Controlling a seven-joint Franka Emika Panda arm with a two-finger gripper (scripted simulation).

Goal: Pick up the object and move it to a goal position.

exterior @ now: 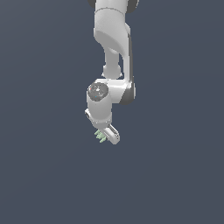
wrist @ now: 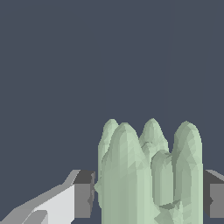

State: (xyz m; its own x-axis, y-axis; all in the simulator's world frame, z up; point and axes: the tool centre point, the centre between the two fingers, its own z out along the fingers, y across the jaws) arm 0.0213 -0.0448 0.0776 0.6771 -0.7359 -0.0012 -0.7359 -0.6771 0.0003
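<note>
Pinched between the two fingers of the white pincer (exterior: 105,135) is the object (exterior: 101,136), a tiny pale green piece of short parallel bars. In the exterior view, the pincer is seen at the lower end of the white arm (exterior: 111,48), which comes down from the twelve o'clock edge of the picture. The object is seen to stick out from under the pincer toward seven o'clock, with its bars pointing down and toward the exterior view's left. It is much smaller than the pincer, and part of it is hidden by the white finger at its four o'clock side. Only an even dark blue-grey ground (exterior: 39,175) is shown around the arm, and whether the object is touching it cannot be told from this view.

In the wrist view, the object (wrist: 148,175) is seen large, as a cluster of rounded pale green ridges standing side by side. It is flanked by two dark grey pads: one pad (wrist: 84,194) at its nine o'clock side and the other pad (wrist: 214,197) at its three o'clock side. Both pads are seen pressed close against its flanks, so the pincer (wrist: 148,197) is closed on it. The same plain dark ground is seen beyond.
</note>
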